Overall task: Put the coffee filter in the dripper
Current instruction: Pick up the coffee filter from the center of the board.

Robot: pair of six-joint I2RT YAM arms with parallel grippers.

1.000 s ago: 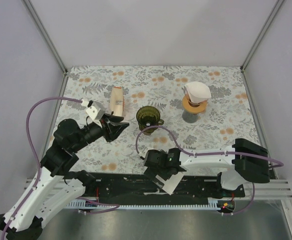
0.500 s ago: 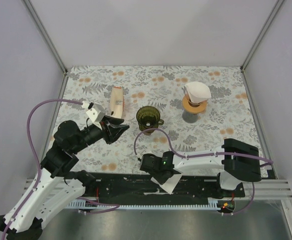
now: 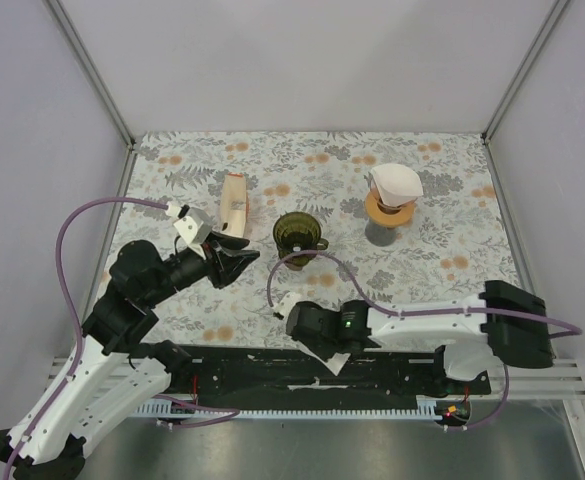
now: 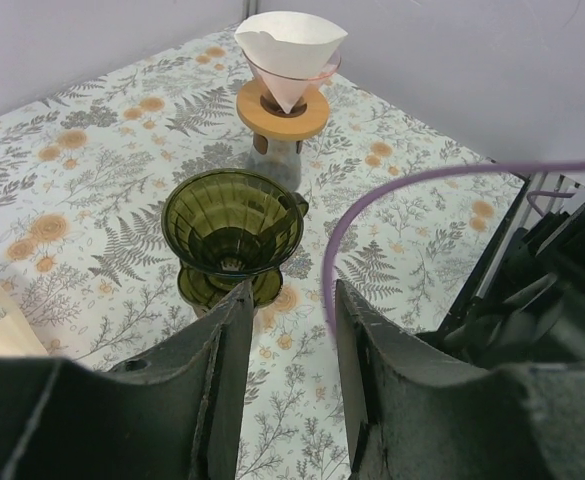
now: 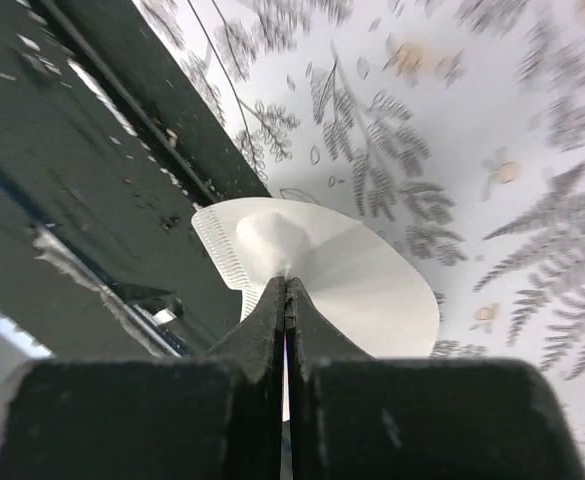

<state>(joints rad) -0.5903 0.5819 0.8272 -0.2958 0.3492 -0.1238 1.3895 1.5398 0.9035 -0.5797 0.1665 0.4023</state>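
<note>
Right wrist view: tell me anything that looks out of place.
The paper filter lies partly over the black rail, bulging where the shut right hand pinches it, far from the green dripper.

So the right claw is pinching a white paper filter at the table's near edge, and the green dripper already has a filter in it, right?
Not quite: the green dripper is empty, as the left wrist view shows. The rest holds: the right gripper is shut on the white paper filter at the near edge of the table.
</note>
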